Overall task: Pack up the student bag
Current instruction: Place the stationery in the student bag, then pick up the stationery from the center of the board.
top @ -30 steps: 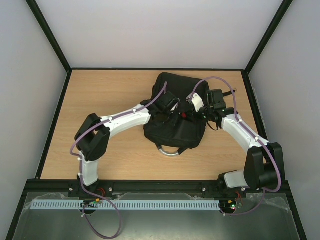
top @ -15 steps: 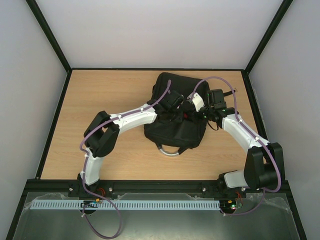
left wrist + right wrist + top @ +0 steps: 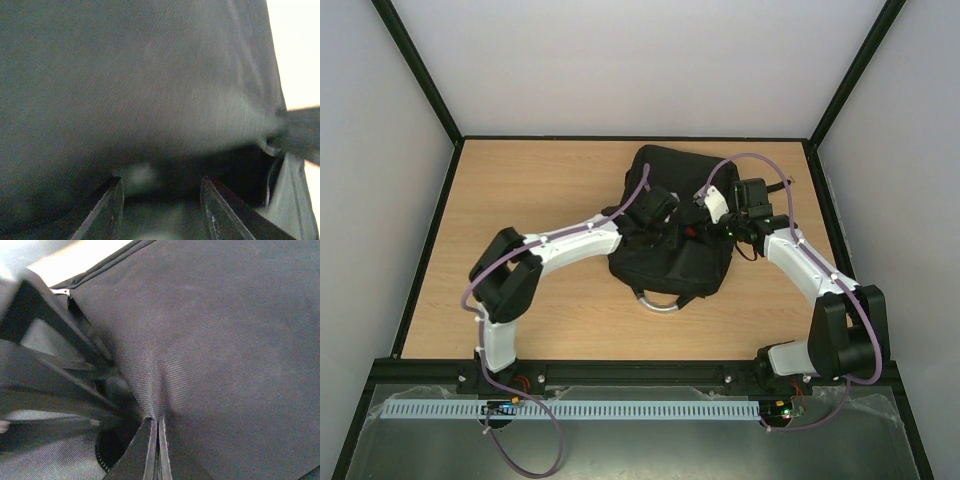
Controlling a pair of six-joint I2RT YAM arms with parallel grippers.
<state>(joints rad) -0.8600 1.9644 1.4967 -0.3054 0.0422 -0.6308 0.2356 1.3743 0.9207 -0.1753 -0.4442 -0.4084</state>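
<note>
The student bag (image 3: 670,262), a large black backpack, lies flat in the middle of the wooden table, its grey loop handle (image 3: 660,304) toward the arms. My left gripper (image 3: 663,228) is over the bag's upper left part. In the left wrist view this gripper (image 3: 162,190) is open, its fingers (image 3: 107,210) apart with only dark, blurred fabric (image 3: 150,90) ahead. My right gripper (image 3: 715,228) is at the bag's upper right. In the right wrist view it (image 3: 158,421) is shut on a puckered fold of the bag's fabric (image 3: 225,340), beside a dark zipped opening (image 3: 112,447).
The wooden table (image 3: 520,190) is ringed by a black frame and pale walls. A black strap (image 3: 785,183) trails off the bag's far right side. Purple cables loop above both arms. Bare wood lies left of the bag and in front of it.
The left arm pushed right toward the bag half a second ago and has drawn back to about where it was. The right arm and the bag have stayed put.
</note>
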